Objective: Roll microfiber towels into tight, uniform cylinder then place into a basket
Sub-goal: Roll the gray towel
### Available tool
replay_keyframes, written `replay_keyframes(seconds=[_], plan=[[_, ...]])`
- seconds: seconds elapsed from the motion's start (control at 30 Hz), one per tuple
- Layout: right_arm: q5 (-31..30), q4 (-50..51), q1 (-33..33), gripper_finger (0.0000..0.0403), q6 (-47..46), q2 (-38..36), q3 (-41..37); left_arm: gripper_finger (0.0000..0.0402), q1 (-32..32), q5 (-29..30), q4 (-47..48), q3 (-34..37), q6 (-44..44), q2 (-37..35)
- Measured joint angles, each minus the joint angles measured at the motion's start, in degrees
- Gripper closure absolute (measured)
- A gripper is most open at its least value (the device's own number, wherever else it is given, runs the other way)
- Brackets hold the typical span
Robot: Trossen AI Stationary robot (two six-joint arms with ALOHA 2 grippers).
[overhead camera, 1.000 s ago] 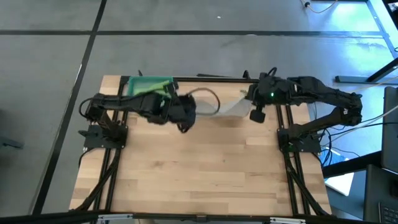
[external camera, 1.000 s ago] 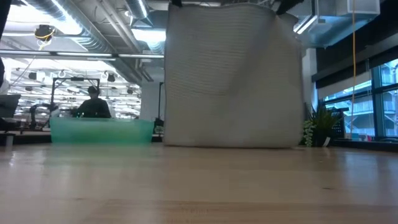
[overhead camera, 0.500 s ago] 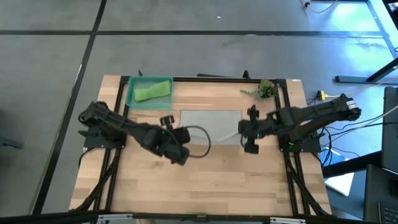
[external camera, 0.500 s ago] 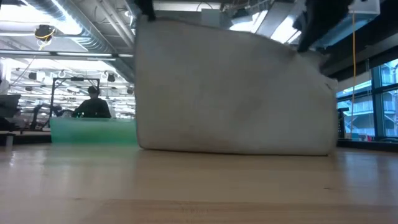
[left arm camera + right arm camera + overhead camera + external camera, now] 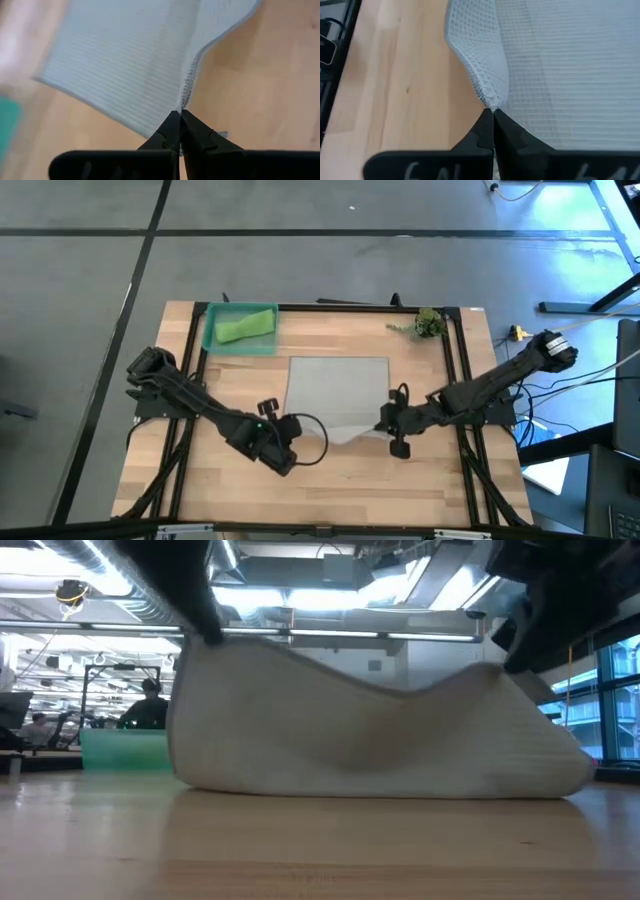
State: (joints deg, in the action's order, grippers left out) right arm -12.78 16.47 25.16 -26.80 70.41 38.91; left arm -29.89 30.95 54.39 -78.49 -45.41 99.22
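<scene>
**A:** Grey towel (image 5: pixel 337 395) first: where is it, and who has it?

**B:** It lies mid-table (image 5: pixel 300 490), its far part flat on the wood and its near edge lifted off. The left tool (image 5: pixel 291 438) pinches one near corner, fingers clamped together on the hem; the left wrist view shows the cloth edge running straight into the closed tips. The right tool (image 5: pixel 390 428) does the same at the other near corner. In the low view the towel hangs between the two grips and sags in the middle.

**A:** And the other towel?

**B:** The lime green towel (image 5: pixel 246 327) sits in the basket (image 5: pixel 212 340) at the far left corner of the table, well apart from both arms. It looks bundled, though I cannot tell how tightly.

**A:** So which step is this?

**B:** I judge it as laying the grey one out flat, ahead of any rolling. Nothing of it is rolled yet.

**A:** What does the next move call for?

**B:** Lowering both corners evenly so the near edge lands straight and without a wrinkle. The sag suggests the corners need a little outward pull. After that, the roll has to start square to the edge, or the cylinder will come out cone-shaped.
</scene>
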Motion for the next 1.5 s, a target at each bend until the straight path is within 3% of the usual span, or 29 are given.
replay_keyframes(seconds=[0.13, 0.33, 0.8, 0.93, 1.17, 1.5], plan=[[0.0, -2.6, 1.4, 0.0403, -3.9, 0.0, -2.7, 0.0401, -0.7, -2.4, -4.6, 3.9, -2.5, 0.0], [-3.0, -2.8, 1.1, 0.0403, -6.6, 0.0, -4.2, 0.0401, -0.3, -1.3, -5.5, 5.6, -2.2, 0.0], [-12.2, 0.6, -13.8, 0.0403, 6.2, 0.0, -4.6, 0.0401, 11.9, 9.0, -2.6, 7.8, 3.1, 0.8], [-15.1, 1.5, -17.3, 0.0403, 8.4, 0.2, -4.6, 0.0401, 15.8, 9.7, -4.4, 10.7, 3.1, 0.8], [-15.9, 1.9, -22.5, 0.0403, 11.0, 2.3, -4.7, 0.0401, 20.7, 16.1, -10.2, 14.0, 5.3, 0.8], [-17.6, 1.2, -27.6, 0.0403, 14.3, 5.4, -4.7, 0.0401, 24.7, 16.4, -17.9, 15.2, 11.6, 0.8]])
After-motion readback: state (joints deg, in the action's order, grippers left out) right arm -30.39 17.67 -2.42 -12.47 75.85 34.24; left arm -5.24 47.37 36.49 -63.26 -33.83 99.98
